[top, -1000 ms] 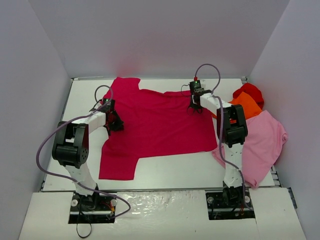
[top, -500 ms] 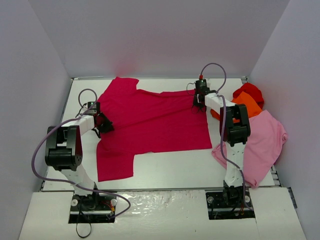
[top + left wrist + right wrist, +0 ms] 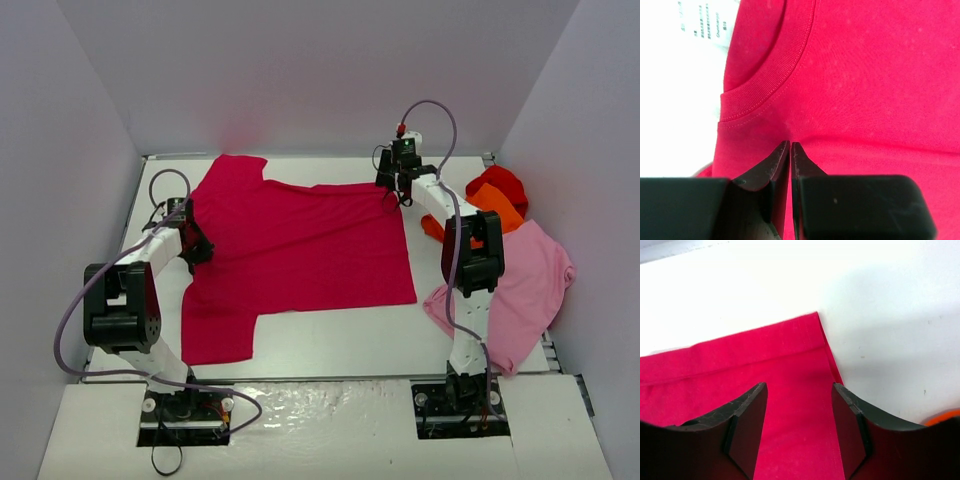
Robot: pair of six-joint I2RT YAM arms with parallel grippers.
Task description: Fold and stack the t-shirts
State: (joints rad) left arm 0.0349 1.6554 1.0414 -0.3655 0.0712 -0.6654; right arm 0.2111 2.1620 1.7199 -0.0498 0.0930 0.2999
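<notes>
The crimson-magenta t-shirt (image 3: 300, 250) lies spread flat across the table, collar to the left, one sleeve at the far left and one at the near left. My left gripper (image 3: 193, 243) is at the collar. In the left wrist view it (image 3: 790, 145) is shut, pinching the crimson cloth (image 3: 865, 75) just below the ribbed neckline. My right gripper (image 3: 392, 192) hangs over the shirt's far right hem corner. In the right wrist view it (image 3: 799, 387) is open, with the flat crimson cloth (image 3: 740, 360) lying loose beneath its fingers.
A light pink t-shirt (image 3: 530, 285) lies crumpled at the right, with an orange one (image 3: 495, 210) and a bright red one (image 3: 500, 183) bunched behind it. Grey walls enclose the white table (image 3: 330, 340) on three sides. A white label (image 3: 700, 22) shows inside the collar.
My left gripper dragged the collar leftward, shifting and flattening the crimson shirt. My right gripper carried the hem corner toward the far edge, then opened and let it go.
</notes>
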